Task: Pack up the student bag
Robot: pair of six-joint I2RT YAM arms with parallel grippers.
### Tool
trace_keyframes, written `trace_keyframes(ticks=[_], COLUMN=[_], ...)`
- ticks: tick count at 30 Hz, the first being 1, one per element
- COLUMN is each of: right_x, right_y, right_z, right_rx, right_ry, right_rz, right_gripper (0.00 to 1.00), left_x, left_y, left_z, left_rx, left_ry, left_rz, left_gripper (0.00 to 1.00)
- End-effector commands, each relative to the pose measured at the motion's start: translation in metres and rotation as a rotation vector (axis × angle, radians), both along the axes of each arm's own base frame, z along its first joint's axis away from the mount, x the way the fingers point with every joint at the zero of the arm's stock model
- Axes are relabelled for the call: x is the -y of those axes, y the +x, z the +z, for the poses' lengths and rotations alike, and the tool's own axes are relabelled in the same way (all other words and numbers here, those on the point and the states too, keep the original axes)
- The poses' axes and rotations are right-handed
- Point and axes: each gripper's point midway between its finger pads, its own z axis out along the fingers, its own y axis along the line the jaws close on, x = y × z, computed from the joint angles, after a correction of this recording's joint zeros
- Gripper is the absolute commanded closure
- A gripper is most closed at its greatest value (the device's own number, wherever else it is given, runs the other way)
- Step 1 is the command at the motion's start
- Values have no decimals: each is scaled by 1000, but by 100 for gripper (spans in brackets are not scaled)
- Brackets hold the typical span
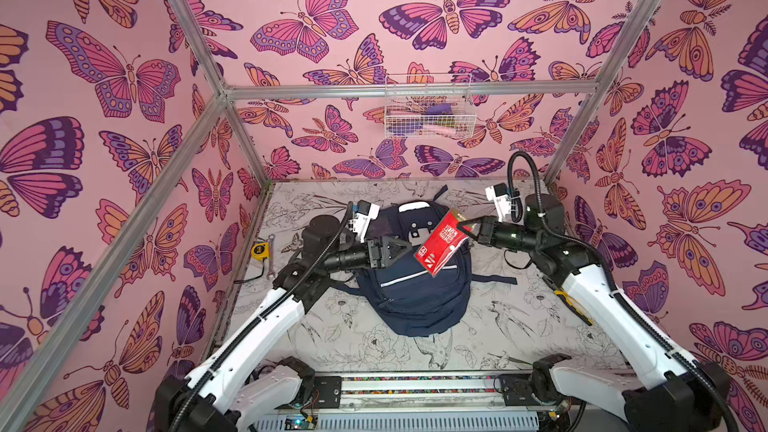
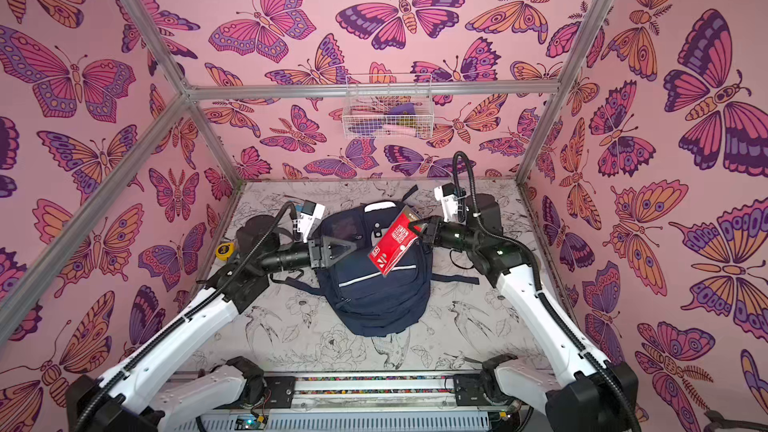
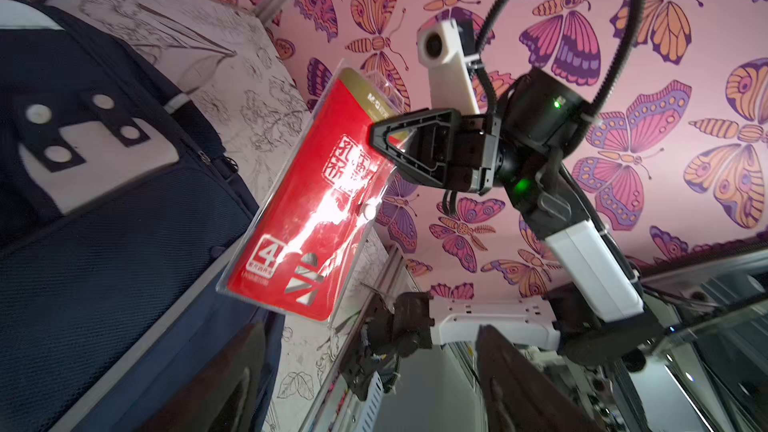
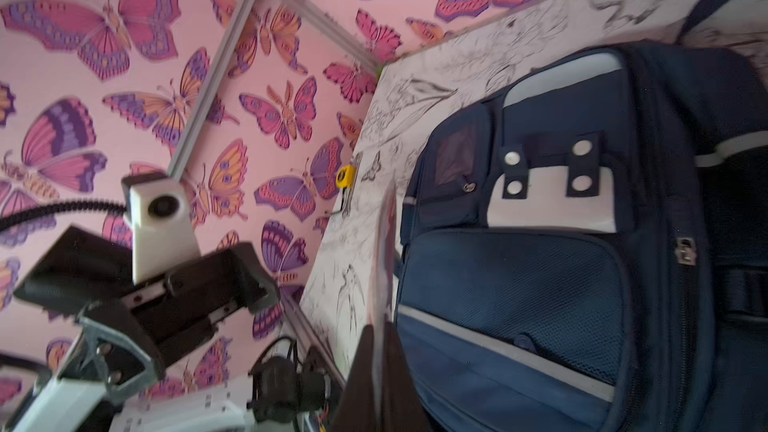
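The bag (image 1: 415,297) lies flat mid-table (image 1: 540,326). Over its upper part, the right gripper (image 1: 463,228) reaches in level from the right, clamped on the edge of a red packet (image 1: 442,243). The left gripper (image 1: 406,248) reaches in level just beside the packet, jaws apart.

The red packet (image 3: 299,218) carries a large white "4" in a box near one corner; bold Chinese characters cross its middle, one resembling 孔; the gold band's small lettering is too blurred to read.
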Motion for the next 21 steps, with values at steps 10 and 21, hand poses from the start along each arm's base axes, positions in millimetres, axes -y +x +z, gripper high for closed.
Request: trace_keyframes(ticks=[10, 21], right_x=[18, -17], right_y=[9, -3], right_z=[47, 56], right_rx=[51, 55], right_ry=[462, 499], right_rz=[-215, -112], right_gripper=[100, 100], left_x=[23, 38], left_y=[8, 30], left_z=[-16, -10], left_rx=[-72, -127], left_ry=[-145, -309], left_rz=[17, 6], left_gripper=[0, 29])
